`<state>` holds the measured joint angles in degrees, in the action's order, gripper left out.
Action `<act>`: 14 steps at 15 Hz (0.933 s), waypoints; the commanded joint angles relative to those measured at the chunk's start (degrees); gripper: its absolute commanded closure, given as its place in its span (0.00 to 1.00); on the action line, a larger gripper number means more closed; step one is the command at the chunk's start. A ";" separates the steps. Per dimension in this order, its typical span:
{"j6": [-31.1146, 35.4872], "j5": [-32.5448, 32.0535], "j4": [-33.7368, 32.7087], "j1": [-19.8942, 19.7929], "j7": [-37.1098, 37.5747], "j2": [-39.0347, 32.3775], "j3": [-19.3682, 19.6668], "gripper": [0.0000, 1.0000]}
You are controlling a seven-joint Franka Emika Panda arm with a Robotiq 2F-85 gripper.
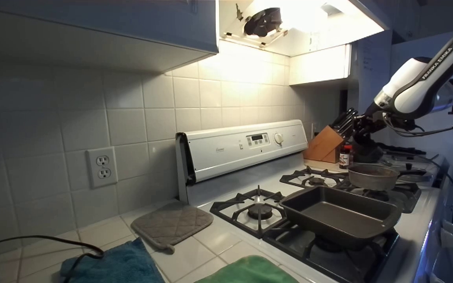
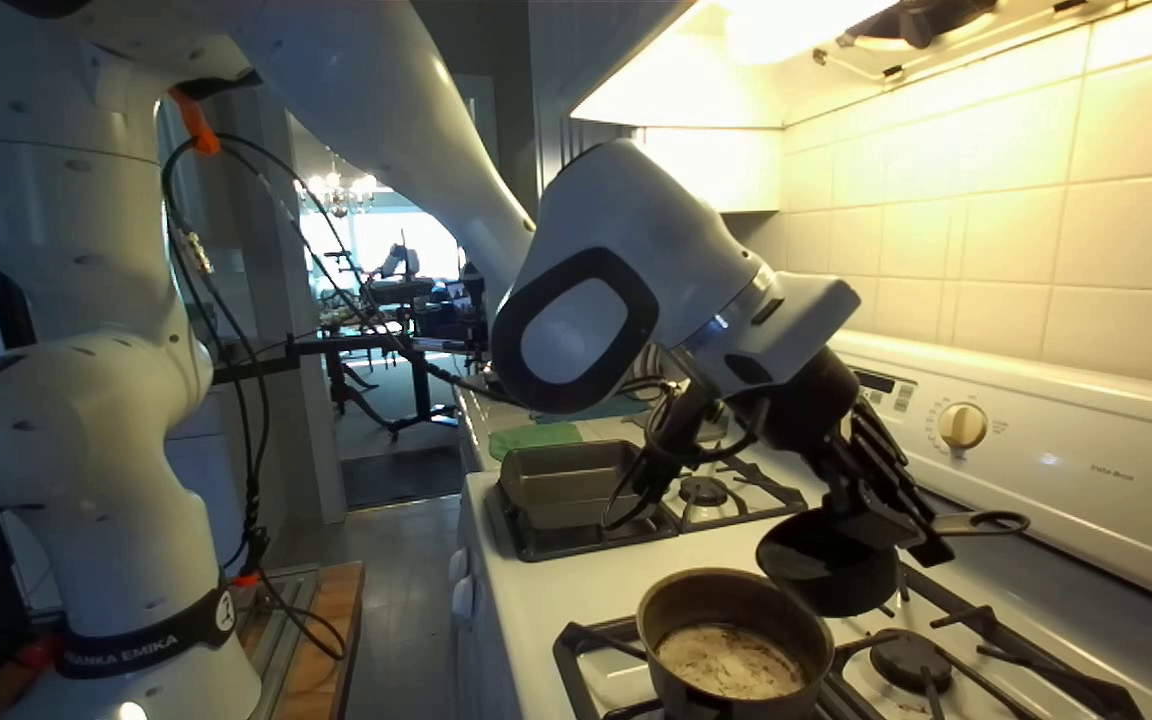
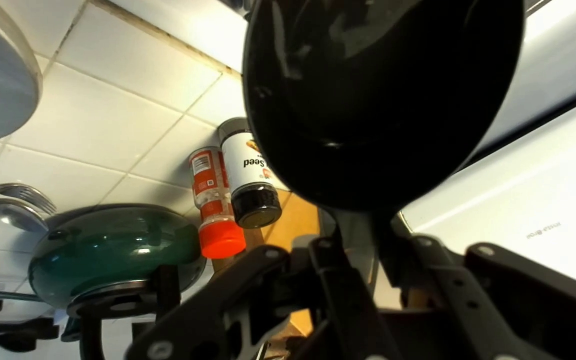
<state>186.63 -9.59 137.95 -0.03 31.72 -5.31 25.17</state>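
From left to right in an exterior view, a boxy, dull metal tin (image 2: 564, 490) sits on the stove (image 2: 576, 590), then a round pot (image 2: 731, 603), crusted pale and brown inside, which should be given clearance. Near it a glossy, black, rounded pan (image 2: 836, 578) is held in the air, its handle (image 2: 951, 523) pinched narrowly by the gripper (image 2: 893, 525); slow, smooth motion is probably called for, since it could twist.

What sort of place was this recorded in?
A kitchen, probably in a home. What shows it: the gas stove, the knife block beside it, and the black pan that the end effector holds by its handle.
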 commanded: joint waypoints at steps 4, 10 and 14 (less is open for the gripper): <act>3.44 -0.18 0.95 4.43 0.61 0.13 3.43 0.94; 7.95 1.60 1.52 8.34 -0.83 -0.39 6.61 0.94; 9.05 2.91 2.45 10.88 -1.74 -0.42 8.45 0.94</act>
<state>193.59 -8.96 139.16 8.25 31.57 -5.86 31.74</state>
